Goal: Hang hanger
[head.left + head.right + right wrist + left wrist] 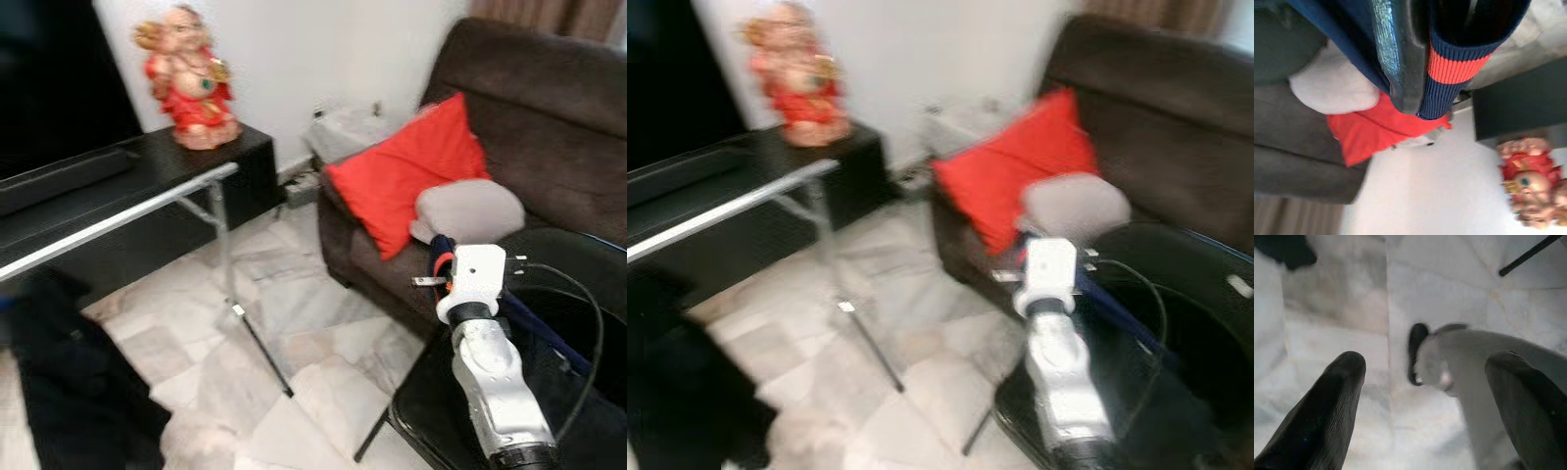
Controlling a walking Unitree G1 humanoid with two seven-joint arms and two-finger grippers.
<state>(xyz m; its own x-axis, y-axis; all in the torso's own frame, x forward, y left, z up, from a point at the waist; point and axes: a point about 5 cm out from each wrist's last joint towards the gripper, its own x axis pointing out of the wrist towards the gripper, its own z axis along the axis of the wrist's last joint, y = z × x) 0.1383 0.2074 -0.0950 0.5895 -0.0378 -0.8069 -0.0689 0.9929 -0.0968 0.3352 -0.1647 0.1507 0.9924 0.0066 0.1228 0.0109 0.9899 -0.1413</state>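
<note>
The right end effector (1410,73), raised at the near right in front of the brown sofa (549,117), is clamped on a navy knit garment (1459,54) with an orange stripe; no hanger frame can be made out. The cloth looks soft, light and floppy, best gripped at its thick ribbed edge. The left end effector (1420,396) hangs wide apart over the marble floor (265,323), beside the metal rail (118,220) at the left.

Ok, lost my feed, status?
Right gripper shut on navy garment by sofa. Left gripper open over floor. Rail to left.
</note>
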